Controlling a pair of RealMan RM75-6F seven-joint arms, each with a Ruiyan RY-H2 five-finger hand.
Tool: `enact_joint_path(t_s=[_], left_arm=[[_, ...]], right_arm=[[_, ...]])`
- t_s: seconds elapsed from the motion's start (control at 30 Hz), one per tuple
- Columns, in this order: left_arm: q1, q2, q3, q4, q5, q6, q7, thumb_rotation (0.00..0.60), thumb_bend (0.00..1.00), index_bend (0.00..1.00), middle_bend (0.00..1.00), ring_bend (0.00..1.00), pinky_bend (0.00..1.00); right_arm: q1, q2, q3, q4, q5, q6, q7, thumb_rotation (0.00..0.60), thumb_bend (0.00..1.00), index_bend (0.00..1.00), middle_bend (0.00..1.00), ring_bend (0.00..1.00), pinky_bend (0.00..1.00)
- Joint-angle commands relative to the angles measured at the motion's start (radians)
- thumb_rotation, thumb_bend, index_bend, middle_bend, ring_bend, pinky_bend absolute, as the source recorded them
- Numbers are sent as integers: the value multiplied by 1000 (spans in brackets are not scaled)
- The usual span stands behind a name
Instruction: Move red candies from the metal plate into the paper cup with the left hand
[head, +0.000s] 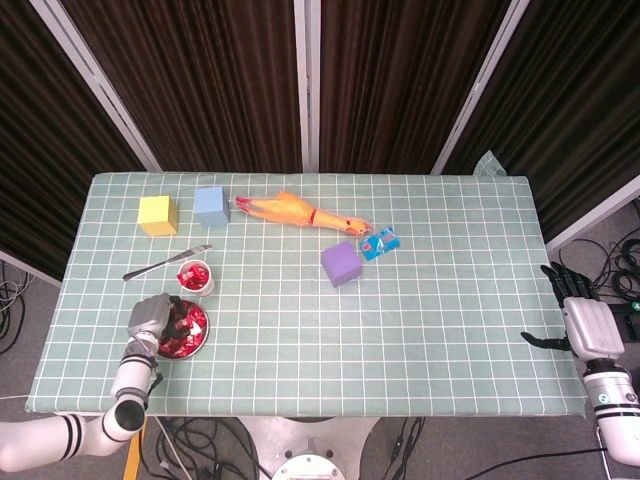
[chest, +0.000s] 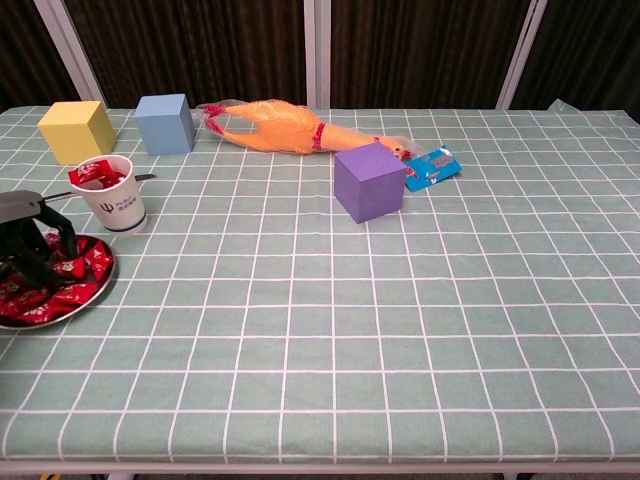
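The metal plate (head: 204, 338) (chest: 101, 284) lies near the table's front left corner, with red candies (head: 191, 324) (chest: 72, 291) piled in it. Just behind it stands the white paper cup (head: 196, 279) (chest: 114, 200), which holds some red candies. My left hand (head: 152, 319) (chest: 27, 243) is over the plate's left part, its fingers curled down into the pile and drawn together around a candy. My right hand (head: 582, 322) hangs off the table's right edge with its fingers spread and nothing in it; only the head view shows it.
A knife (head: 166, 262) lies behind the cup. Along the back stand a yellow cube (head: 157, 214) (chest: 76, 130), a blue cube (head: 211, 205) (chest: 165, 123) and a rubber chicken (head: 295, 211) (chest: 275, 125). A purple cube (head: 341, 263) (chest: 369, 181) and a blue packet (head: 380, 243) (chest: 431, 167) sit mid-table.
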Motion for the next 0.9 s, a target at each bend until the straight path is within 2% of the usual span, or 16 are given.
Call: enact_joint_path(t_s=[0.03, 0.2, 0.43, 0.7, 0.9], left_arm=[[0, 2, -1, 0, -1, 4, 2, 600, 296, 598, 1000, 1000, 1000], [0, 7, 1, -7, -8, 10, 15, 600, 340, 649, 1000, 1000, 1000], [2, 38, 2, -57, -10, 32, 30, 600, 355, 661, 1000, 1000, 1000], [22, 139, -10, -179, 22, 147, 53, 600, 366, 669, 1000, 1000, 1000], [-2, 189, -43, -250, 22, 234, 125, 600, 377, 681, 1000, 1000, 1000]], right_arm=[[1, 0, 0, 0, 0, 0, 0, 514, 0, 0, 0, 0, 0], [-1, 1, -1, -3, -3, 3, 0, 514, 0, 0, 0, 0, 0], [-6, 7, -1, -12, -8, 15, 1, 512, 0, 0, 0, 0, 0], [-8, 10, -1, -13, -18, 22, 13, 512, 0, 0, 0, 0, 0], [-10, 10, 3, -12, -25, 33, 28, 513, 0, 0, 0, 0, 0]])
